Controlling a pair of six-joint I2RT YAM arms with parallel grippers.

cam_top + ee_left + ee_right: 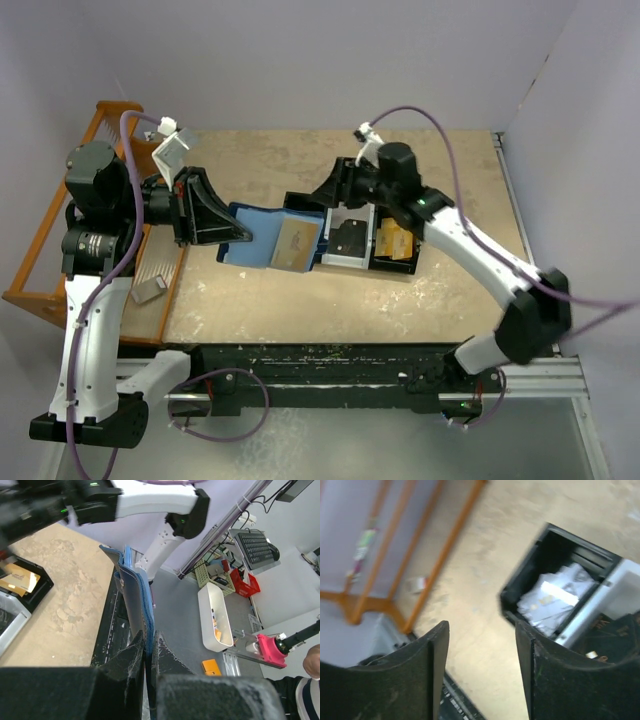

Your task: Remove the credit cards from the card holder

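The navy-blue card holder (262,238) is held open above the table, paler blue inside, with a tan card (297,245) showing in its right half. My left gripper (240,234) is shut on the holder's left edge. In the left wrist view the fingers (131,667) pinch the blue edge, and the card holder (135,592) stands edge-on beyond them. My right gripper (328,192) is open and empty, above the table just beyond the holder's far right corner. In the right wrist view the right gripper (482,640) hangs over the table and the black tray.
A black three-compartment tray (352,262) sits right of the holder, with gold cards (395,240) in one slot and pale cards (552,597) in another. An orange wooden rack (40,270) stands at the left, with a small grey block (148,290) on its base.
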